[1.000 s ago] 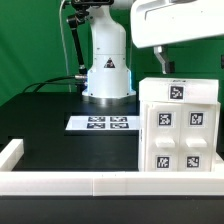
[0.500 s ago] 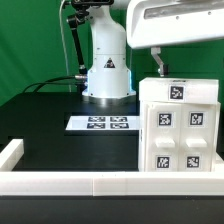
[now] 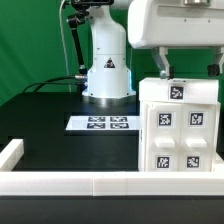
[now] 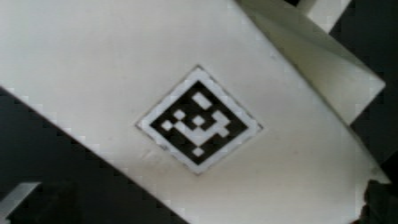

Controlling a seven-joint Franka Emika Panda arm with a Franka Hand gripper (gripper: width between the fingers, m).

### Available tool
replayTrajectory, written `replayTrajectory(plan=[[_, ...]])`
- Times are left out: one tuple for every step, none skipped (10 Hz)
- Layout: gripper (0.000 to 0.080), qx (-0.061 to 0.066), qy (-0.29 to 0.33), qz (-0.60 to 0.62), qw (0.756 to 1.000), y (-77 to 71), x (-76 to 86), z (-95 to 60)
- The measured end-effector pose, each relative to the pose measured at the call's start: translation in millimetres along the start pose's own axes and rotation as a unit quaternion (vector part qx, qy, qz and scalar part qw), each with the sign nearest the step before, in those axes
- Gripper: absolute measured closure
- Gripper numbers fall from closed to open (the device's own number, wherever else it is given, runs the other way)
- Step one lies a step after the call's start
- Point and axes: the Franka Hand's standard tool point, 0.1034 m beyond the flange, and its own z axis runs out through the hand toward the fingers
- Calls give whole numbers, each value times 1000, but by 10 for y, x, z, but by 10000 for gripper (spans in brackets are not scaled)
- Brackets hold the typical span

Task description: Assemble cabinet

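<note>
The cabinet (image 3: 180, 125) is a large white box with several black-and-white tags, standing on the black table at the exterior view's right. My gripper (image 3: 188, 70) hangs just above its top with the two fingers (image 3: 160, 66) spread wide, open and holding nothing. In the wrist view the cabinet's white top with one diamond-turned tag (image 4: 199, 120) fills the picture at close range. Whether the fingertips touch the cabinet cannot be told.
The marker board (image 3: 102, 123) lies flat on the table in front of the robot base (image 3: 107, 70). Long low white border rails (image 3: 70, 182) run along the front edge and the exterior view's left corner (image 3: 10, 152).
The gripper hand has shifted a little toward the exterior view's left and lower over the cabinet. Its second finger now shows at the right edge. The cabinet has not moved.
</note>
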Motion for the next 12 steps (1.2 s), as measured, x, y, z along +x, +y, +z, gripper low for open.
replayTrajectory(plan=[[2,0,-8,-47,999,-10,-18,5],[2,0,-14,-96,995,-15,-35,10],[2,1,-20,-129,991,-22,-57,18],[2,1,-28,-177,984,-27,-83,28],[2,3,-33,-211,977,-29,-104,41],[2,4,-35,-240,970,-15,-120,61],[2,2,-35,-255,966,3,-136,84],[2,2,-37,-259,965,18,-156,112],[2,3,-39,-257,966,22,-173,137],[2,4,-40,-256,966,26,-184,153],[2,4,-40,-255,966,27,-186,155],[128,4,-40,-255,966,29,-187,155]])
